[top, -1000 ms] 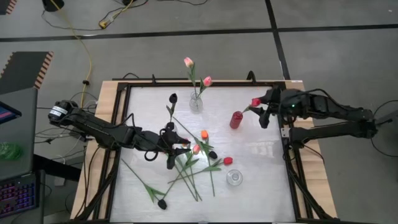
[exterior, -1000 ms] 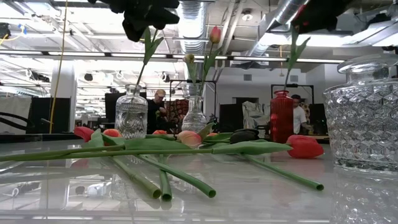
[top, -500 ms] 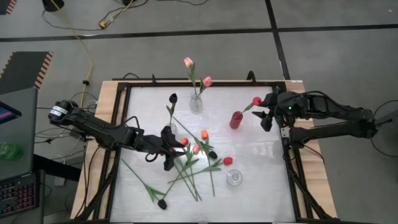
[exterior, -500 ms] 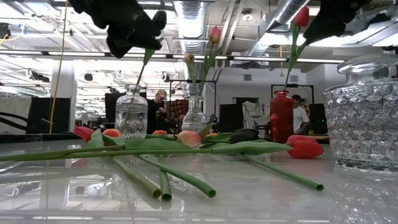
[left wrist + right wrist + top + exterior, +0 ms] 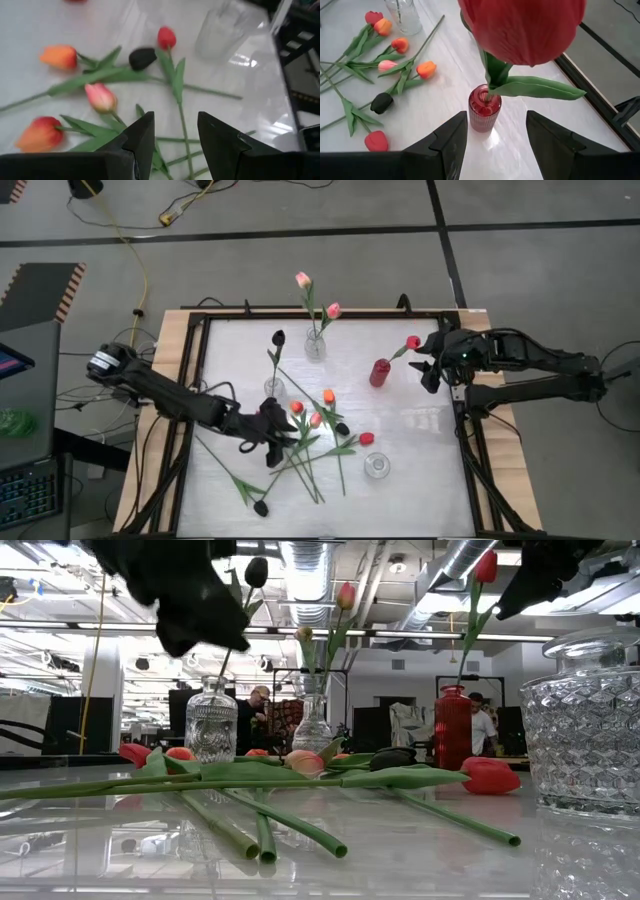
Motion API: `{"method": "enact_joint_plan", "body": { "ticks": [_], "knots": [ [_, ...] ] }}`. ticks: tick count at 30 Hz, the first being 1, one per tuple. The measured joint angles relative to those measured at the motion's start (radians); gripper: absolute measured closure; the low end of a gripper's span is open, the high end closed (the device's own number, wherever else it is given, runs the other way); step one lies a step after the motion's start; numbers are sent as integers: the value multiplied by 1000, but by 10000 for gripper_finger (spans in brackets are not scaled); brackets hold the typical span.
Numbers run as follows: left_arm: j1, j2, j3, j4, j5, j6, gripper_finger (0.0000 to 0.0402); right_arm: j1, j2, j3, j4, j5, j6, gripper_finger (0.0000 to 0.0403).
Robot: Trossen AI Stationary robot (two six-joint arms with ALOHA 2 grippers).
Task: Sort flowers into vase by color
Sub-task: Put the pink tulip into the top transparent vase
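Since the earlier frame, left gripper (image 5: 275, 442) is lowered over the loose flowers (image 5: 318, 442) on the counter (image 5: 420, 470), jaws spread, empty. Crossed stems may be dragged. Right gripper (image 5: 428, 365), jaws spread, is held beside the red vase (image 5: 379, 372).

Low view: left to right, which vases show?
Clear faceted glass vase holding a black tulip → plain clear glass vase with pink tulips → red ribbed vase with a red tulip → large cut-glass vase at the right edge, nearest the camera.
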Motion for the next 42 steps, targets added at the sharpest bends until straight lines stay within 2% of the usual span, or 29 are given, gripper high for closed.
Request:
{"method": "enact_joint_plan", "body": {
  "ticks": [11,18,29,42],
  "knots": [
    [17,234,126,-14,-25,74,264,0,1,0,0,-23,86,172],
    [70,283,159,-31,-117,85,264,0,9,0,0,-24,86,172],
    [94,380,159,-46,-87,25,264,0,78,0,0,-24,86,172],
    [103,381,152,-96,-85,-7,265,0,153,0,2,-24,85,172]
  ]
}}
